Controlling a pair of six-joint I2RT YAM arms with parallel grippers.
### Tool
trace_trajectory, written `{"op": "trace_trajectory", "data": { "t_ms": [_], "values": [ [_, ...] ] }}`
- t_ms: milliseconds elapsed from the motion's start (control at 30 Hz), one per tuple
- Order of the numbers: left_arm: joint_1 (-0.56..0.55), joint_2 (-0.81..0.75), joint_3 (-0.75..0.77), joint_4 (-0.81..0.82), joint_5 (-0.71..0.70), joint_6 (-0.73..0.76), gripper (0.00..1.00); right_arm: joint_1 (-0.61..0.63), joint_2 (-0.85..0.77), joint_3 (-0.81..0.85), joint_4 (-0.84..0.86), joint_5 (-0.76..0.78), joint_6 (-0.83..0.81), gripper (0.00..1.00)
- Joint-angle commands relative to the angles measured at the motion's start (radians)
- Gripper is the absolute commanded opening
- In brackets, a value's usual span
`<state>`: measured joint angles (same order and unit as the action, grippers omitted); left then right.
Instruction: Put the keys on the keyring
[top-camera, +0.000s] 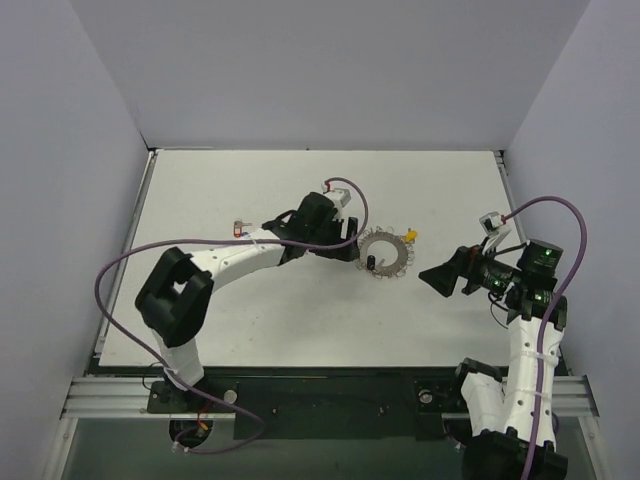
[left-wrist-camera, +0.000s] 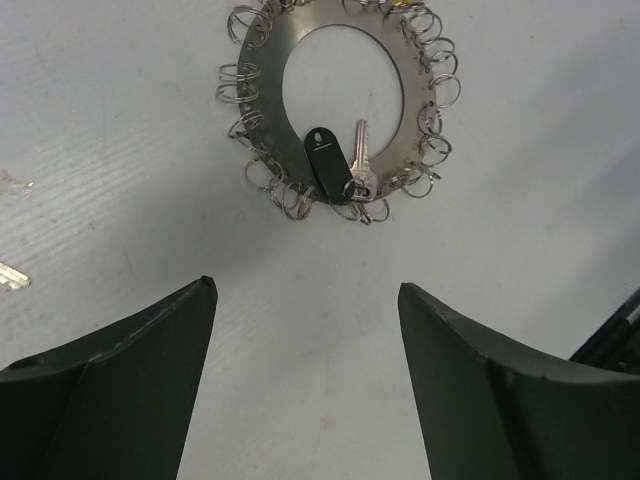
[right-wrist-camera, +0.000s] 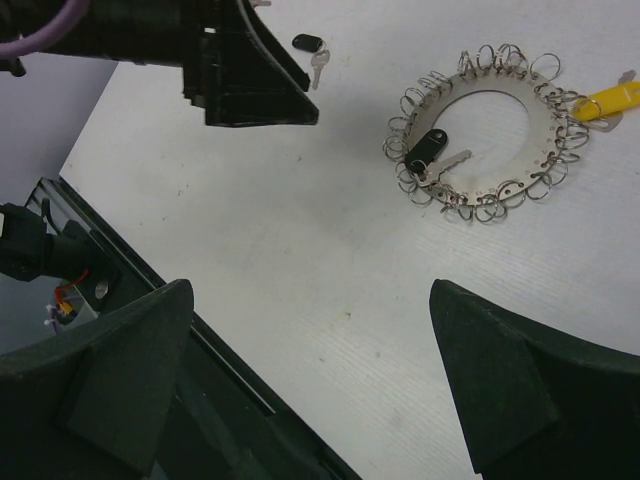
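The keyring (top-camera: 386, 252) lies flat at the table's middle, a silvery ring (left-wrist-camera: 262, 100) fringed with small loops, its yellow tag (top-camera: 410, 235) at the far right side. A black tag (left-wrist-camera: 326, 163) and its silver key (left-wrist-camera: 361, 165) lie across its near rim; the right wrist view shows the same black tag (right-wrist-camera: 425, 148) and the ring (right-wrist-camera: 520, 180). My left gripper (top-camera: 349, 249) hangs open just left of the ring, nothing between its fingers (left-wrist-camera: 150, 350). My right gripper (top-camera: 430, 277) is open too, right of the ring and apart from it.
A loose black-tagged key (right-wrist-camera: 308, 44) lies beyond the left gripper's fingers (right-wrist-camera: 250, 80). A small red-tagged key (top-camera: 238, 229) rests farther left. Another key tip (left-wrist-camera: 10, 275) shows at the left wrist view's edge. The table's near edge and rail (right-wrist-camera: 200, 360) run across the lower left of the right wrist view.
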<state>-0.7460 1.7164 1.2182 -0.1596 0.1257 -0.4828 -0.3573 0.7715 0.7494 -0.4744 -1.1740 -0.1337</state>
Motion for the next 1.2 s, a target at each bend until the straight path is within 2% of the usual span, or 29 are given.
{"op": "trace_trajectory", "data": {
  "t_ms": [0,167,300,533,767,933,1100,1167],
  "values": [
    [-0.018,0.161,0.209,-0.124,-0.054,0.05,0.82,0.011,-0.005,0.019,-0.024,0.005,-0.049,0.99],
    [-0.015,0.301,0.348,-0.227,-0.041,0.075,0.76,0.009,-0.006,0.024,-0.041,0.01,-0.069,0.99],
    [-0.004,0.324,0.344,-0.213,-0.041,0.062,0.72,0.009,-0.005,0.027,-0.056,0.014,-0.083,0.99],
    [0.114,0.166,0.161,-0.095,0.0,0.027,0.7,0.009,-0.001,0.027,-0.066,0.013,-0.093,0.99],
    [0.212,-0.035,0.015,-0.058,-0.089,0.045,0.71,0.006,-0.001,0.028,-0.079,0.025,-0.113,0.99],
    [0.325,-0.074,0.017,-0.19,-0.116,0.142,0.71,0.008,0.003,0.028,-0.082,0.02,-0.118,0.99],
    [0.361,-0.025,0.115,-0.369,-0.201,0.272,0.7,0.007,0.006,0.025,-0.084,0.019,-0.118,0.99],
    [0.396,0.009,0.158,-0.396,-0.166,0.297,0.64,0.008,0.008,0.024,-0.082,0.017,-0.119,0.99]
  ]
}}
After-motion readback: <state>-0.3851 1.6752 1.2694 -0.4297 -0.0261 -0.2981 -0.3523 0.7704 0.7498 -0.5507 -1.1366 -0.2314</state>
